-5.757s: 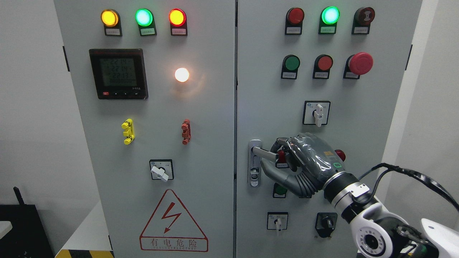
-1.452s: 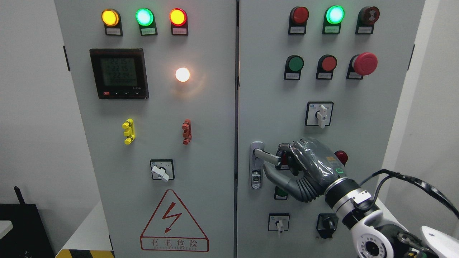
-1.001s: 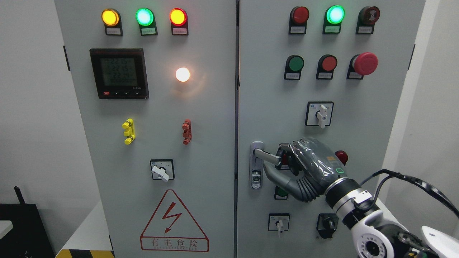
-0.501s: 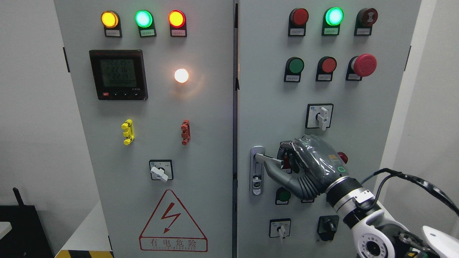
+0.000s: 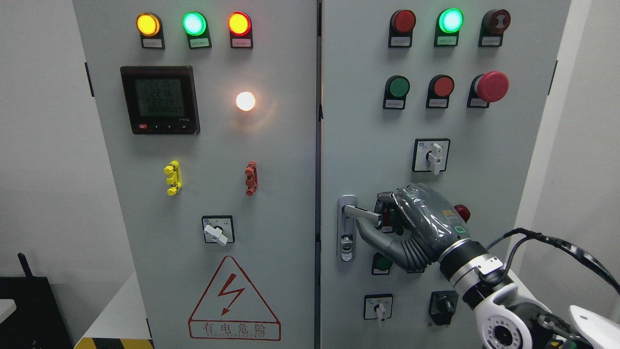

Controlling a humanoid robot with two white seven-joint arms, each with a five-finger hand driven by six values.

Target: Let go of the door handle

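You see the right hand at lower right of centre, its fingers curled round the door handle, thumb beneath it. The handle juts rightward from its plate on the right cabinet door, near the centre seam.

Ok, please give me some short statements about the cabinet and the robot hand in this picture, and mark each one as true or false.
1. The right hand is closed around the door handle. True.
2. The door handle is on the left door. False: it is on the right door, near that door's left edge.
3. The red mushroom button is on the right door. True.
4. All three lamps at the top of the right door are lit green. False: only the middle lamp glows green.
5. The lightning warning triangle is on the right door. False: it is low on the left door.
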